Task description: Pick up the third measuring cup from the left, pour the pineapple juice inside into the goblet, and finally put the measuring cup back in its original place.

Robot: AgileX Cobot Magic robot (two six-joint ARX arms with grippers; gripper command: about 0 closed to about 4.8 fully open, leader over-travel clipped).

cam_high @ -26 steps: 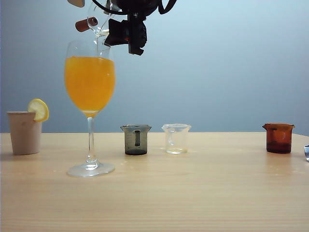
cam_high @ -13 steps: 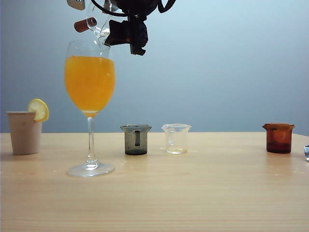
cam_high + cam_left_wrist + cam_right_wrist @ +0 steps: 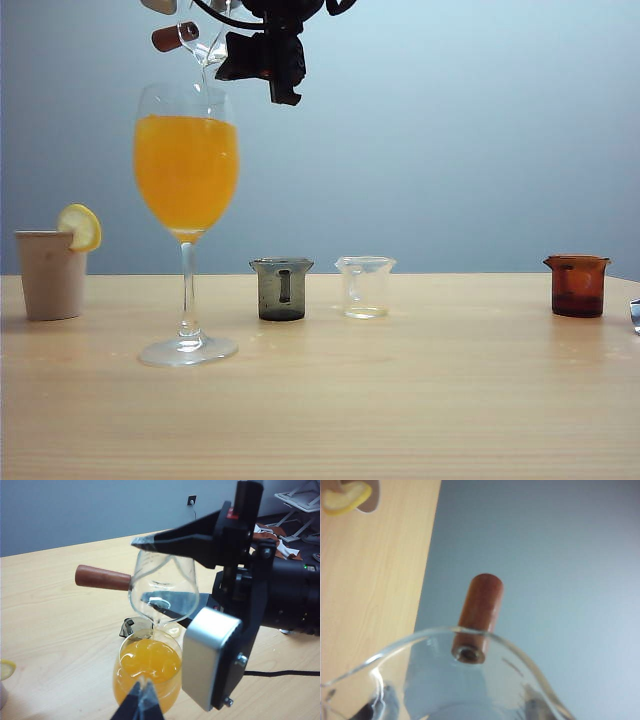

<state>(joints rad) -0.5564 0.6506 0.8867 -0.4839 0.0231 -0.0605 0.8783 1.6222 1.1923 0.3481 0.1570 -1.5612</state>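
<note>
Right gripper was clamped on the third measuring cup, held tipped lip-down just above the goblet near the top of the exterior view; its reddish-brown handle pointed away from the gripper; goblet stood on the table, filled with orange liquid; left gripper hung higher than the goblet rim, tips close together, whether fully closed I couldn't tell; grey cup, clear cup, amber cup stood in a row.

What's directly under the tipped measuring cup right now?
The goblet, holding orange drink, stands directly below the measuring cup, which the right gripper holds tilted. The left gripper, apparently shut, hovers nearby. The goblet's stem and foot are hidden under its bowl in the left wrist view.
</note>
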